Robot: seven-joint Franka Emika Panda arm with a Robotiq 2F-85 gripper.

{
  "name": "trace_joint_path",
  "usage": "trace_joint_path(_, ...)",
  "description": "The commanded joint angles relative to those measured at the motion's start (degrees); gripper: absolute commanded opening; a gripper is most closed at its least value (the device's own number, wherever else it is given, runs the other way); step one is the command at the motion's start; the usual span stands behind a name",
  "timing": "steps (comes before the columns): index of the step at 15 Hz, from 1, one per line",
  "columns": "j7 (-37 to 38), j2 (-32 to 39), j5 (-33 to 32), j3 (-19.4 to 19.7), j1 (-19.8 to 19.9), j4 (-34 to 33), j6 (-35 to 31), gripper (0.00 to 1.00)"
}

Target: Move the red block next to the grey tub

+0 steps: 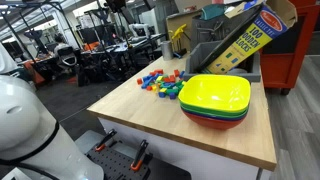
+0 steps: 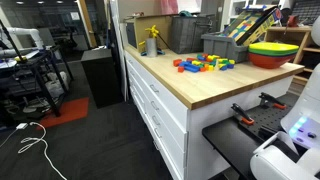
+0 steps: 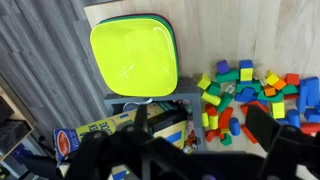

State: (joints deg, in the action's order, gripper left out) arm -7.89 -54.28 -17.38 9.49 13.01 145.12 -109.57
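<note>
Red block (image 3: 292, 80) is one of several small red pieces in a loose pile of coloured wooden blocks (image 1: 160, 83). They are mixed with blue, yellow, green and orange shapes, and I cannot tell which red piece is the one meant. The red pieces are plain painted wood, bright and solid in colour, and no larger than their neighbours. The pile lies on the pale wooden top of the table (image 1: 150, 115), which has white drawers down its front in an exterior view (image 2: 150, 95).

The grey tub (image 1: 222, 55) stands behind the pile, toward the back of the table. It is dark grey, rectangular and straight-sided, and taller than the blocks. A yellow and red cardboard box (image 1: 255, 35) printed with words about wooden blocks leans out of it at a slant. In the wrist view the nearest blocks lie just beside the tub's wall (image 3: 150, 100).

A stack of bowls (image 1: 215, 98), yellow on top with green and red beneath, sits next to the tub near the table's edge. A yellow bottle (image 2: 151, 40) stands further along the table.

The pincer (image 3: 185, 150) hangs high above the tub, dark and blurred. Its two fingers are spread apart with nothing between them.
</note>
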Motion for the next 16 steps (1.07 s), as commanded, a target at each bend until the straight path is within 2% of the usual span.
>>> trace_joint_path(1,0.5,0.0,-0.5,0.4,-0.7,-0.1,0.3,1.00)
trace_joint_path(16,1.3,0.2,-0.6,-0.3,-0.7,0.0,0.1,1.00)
